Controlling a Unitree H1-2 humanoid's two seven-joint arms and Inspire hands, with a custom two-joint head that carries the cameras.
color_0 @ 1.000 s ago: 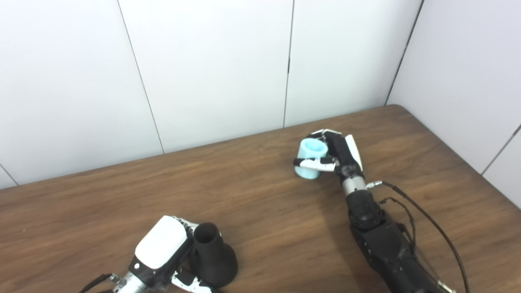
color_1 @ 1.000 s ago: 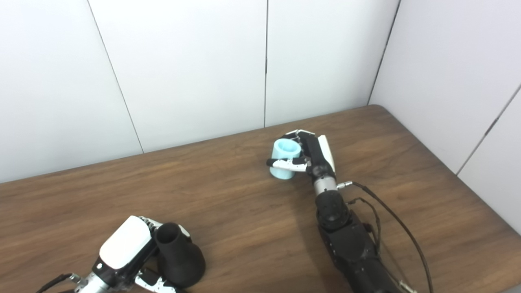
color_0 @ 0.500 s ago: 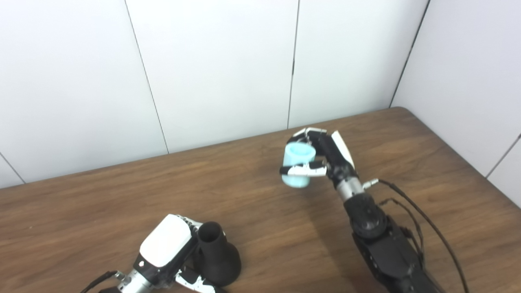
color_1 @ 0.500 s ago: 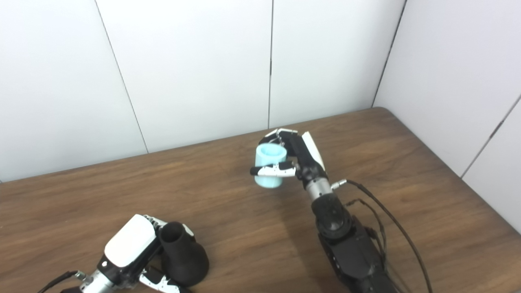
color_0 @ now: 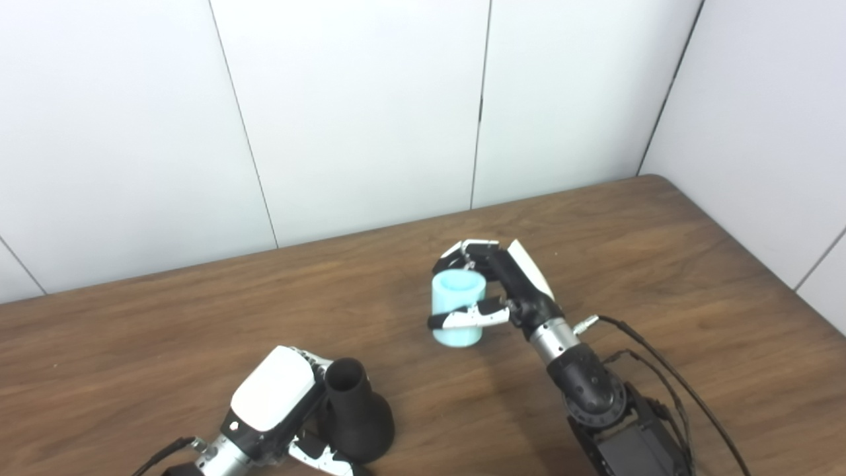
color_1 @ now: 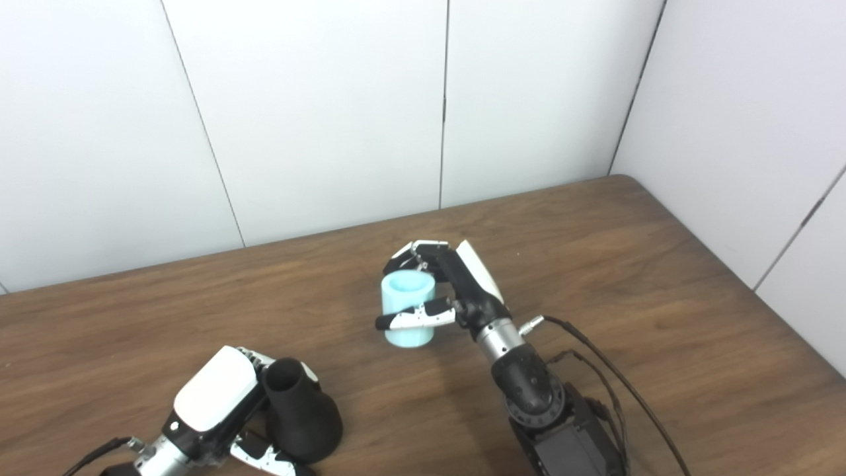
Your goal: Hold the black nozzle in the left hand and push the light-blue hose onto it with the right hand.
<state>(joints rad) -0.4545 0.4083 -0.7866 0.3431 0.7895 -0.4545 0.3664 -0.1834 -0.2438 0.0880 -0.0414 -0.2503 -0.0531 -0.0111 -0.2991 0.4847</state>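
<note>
Black nozzle (color_0: 353, 413): stands near the front edge of the table, flared base down, narrow open neck up and tilted a little toward the left. Matte, dark, funnel-shaped; looks rigid, with a plain round mouth.

Left hand (color_0: 277, 403): wrapped around the nozzle from its left side, white back plate uppermost, fingers (color_0: 317, 458) curled under the flare. Closed on the nozzle; whether the base rests on the wood or is lifted clear cannot be told.

Light-blue hose (color_0: 457, 308): a short, thick-walled cylinder, open end facing up, pale and smooth, probably soft plastic or rubber. Held above the table near its middle, well apart from the nozzle, up and to its right.

Right hand (color_0: 505, 291): closed on the hose, thumb across the near face, fingers (color_0: 462, 250) curving over the far rim.

Step in hand, by judgement: carrying the hose across to the nozzle; mating not yet begun. To do it well, the lower open end needs turning to face the neck and lining up on its axis before any push. The left grip should stay firm against the thrust. A skewed approach would likely catch the rim on the neck's edge.

Table (color_0: 661, 251): brown wood grain, dull sheen. White panelled wall (color_0: 363, 99) behind.
</note>
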